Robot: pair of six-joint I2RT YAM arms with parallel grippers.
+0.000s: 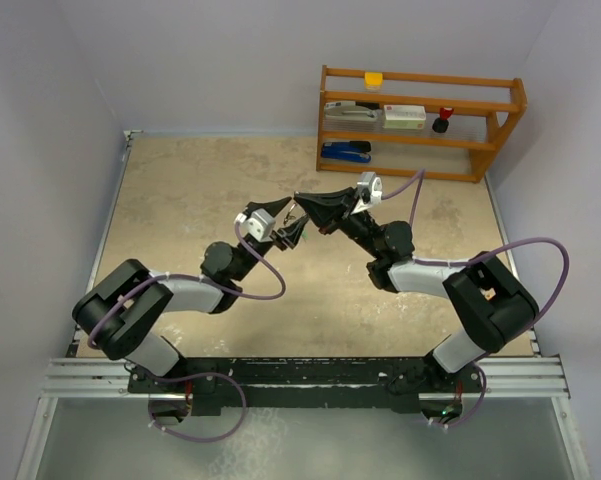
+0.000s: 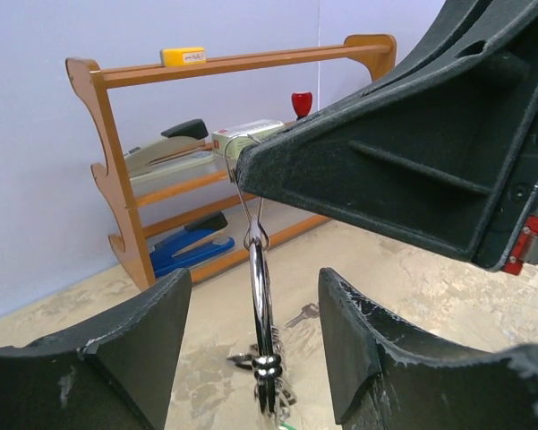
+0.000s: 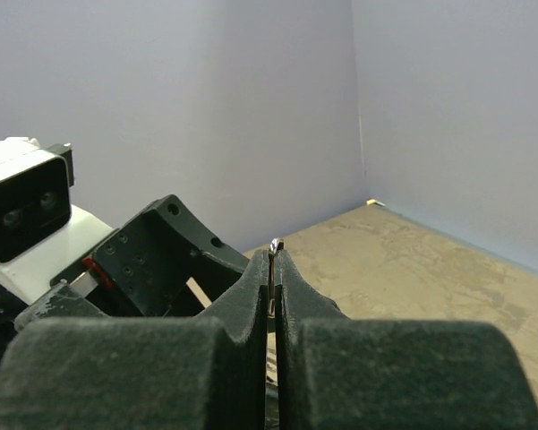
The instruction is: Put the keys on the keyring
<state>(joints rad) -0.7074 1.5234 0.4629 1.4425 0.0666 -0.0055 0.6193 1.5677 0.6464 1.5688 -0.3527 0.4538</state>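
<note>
1. Seeing both arms meet nose to nose over the middle of the surface (image 1: 180, 190) in the top cam.
2. R gripper (image 3: 274, 258): jaws clenched flat on a thin bit of metal wire. Its tip pokes out just above the pads in the R wrist cam.
3. That wire is the top end of the keyring (image 2: 260, 305). The ring hangs edge-on below the R gripper in the L wrist cam, clear of the surface.
4. L gripper (image 2: 255, 287): jaws released, one finger on each side of the ring. I see a gap on both sides, so no contact as far as I can tell.
5. Silver keys (image 2: 269, 390) are bunched at the ring's bottom, low between the L fingers.
6. There's a green sliver (image 2: 286, 426) at the frame's bottom edge under that bunch; too little shows to say what it is.
7. One loose key (image 2: 304, 313) lies flat on the surface beyond the ring, apart from it.
8. A wooden rack (image 2: 116, 179) stands at the back by the wall w/ a blue stapler (image 2: 192, 246) on the low shelf and a grey stapler (image 2: 166, 148) above it. A small box (image 2: 246, 136) and a red knob (image 2: 302, 100) sit beside that, and a yellow block (image 2: 183, 56) is on the top rail.
</note>
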